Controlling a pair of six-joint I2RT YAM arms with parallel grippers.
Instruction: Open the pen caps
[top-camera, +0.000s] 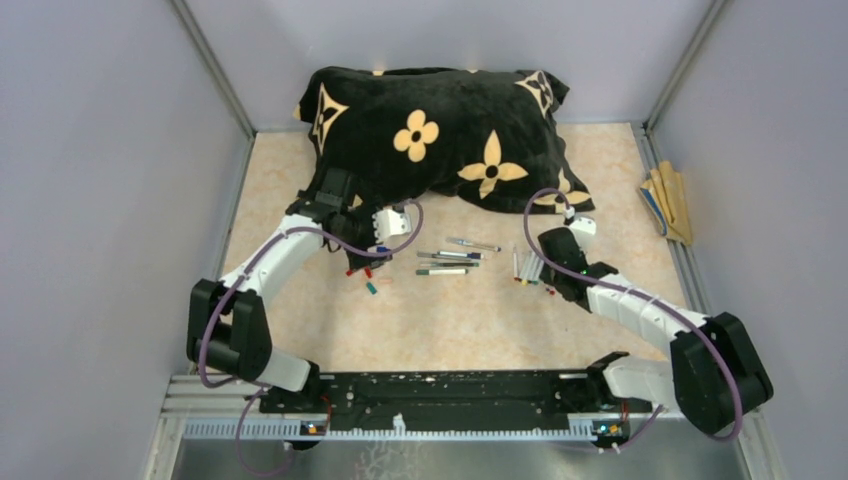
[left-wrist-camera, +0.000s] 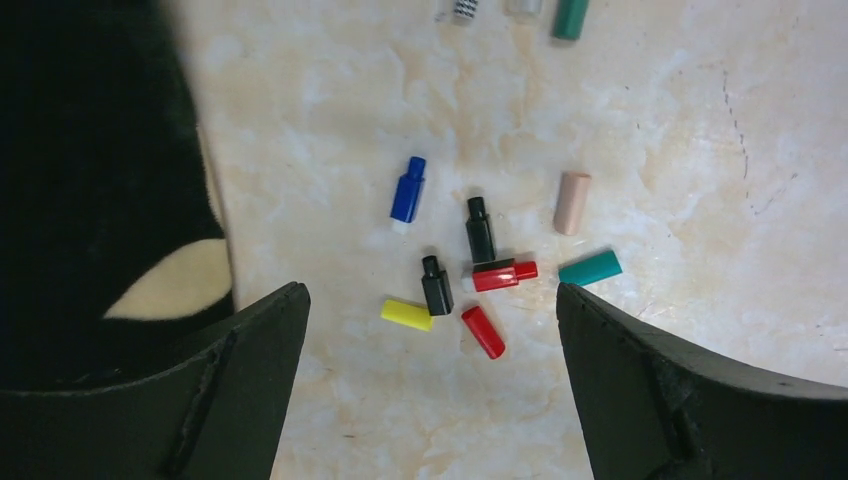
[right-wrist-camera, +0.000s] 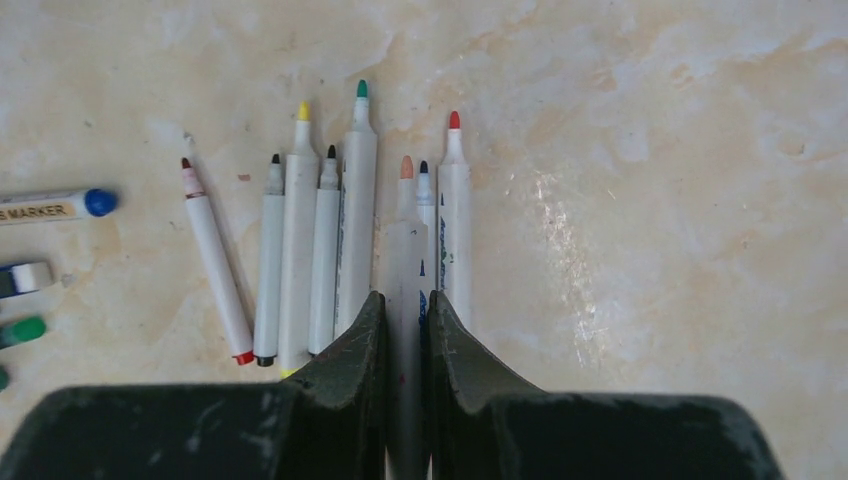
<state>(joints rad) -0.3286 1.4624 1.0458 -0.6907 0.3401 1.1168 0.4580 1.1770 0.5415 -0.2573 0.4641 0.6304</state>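
Jaws of left gripper (left-wrist-camera: 430, 296) wide apart above loose pen caps (left-wrist-camera: 483, 331) scattered on tabletop (left-wrist-camera: 700, 150), blue cap (left-wrist-camera: 407, 190) at 11 o'clock. More pens (top-camera: 447, 262) mid-tabletop. Right gripper (right-wrist-camera: 405, 305) jaws clamped on peach-tipped pen (right-wrist-camera: 405, 245); uncapped pens (right-wrist-camera: 300, 240) in a row at its 10 o'clock.

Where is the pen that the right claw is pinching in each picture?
Top external: the pen, right of centre, at the right gripper.
Left wrist: not in it.
Right wrist: the pen, bottom centre, between the fingers.
Shared landmark: the marbled tabletop.
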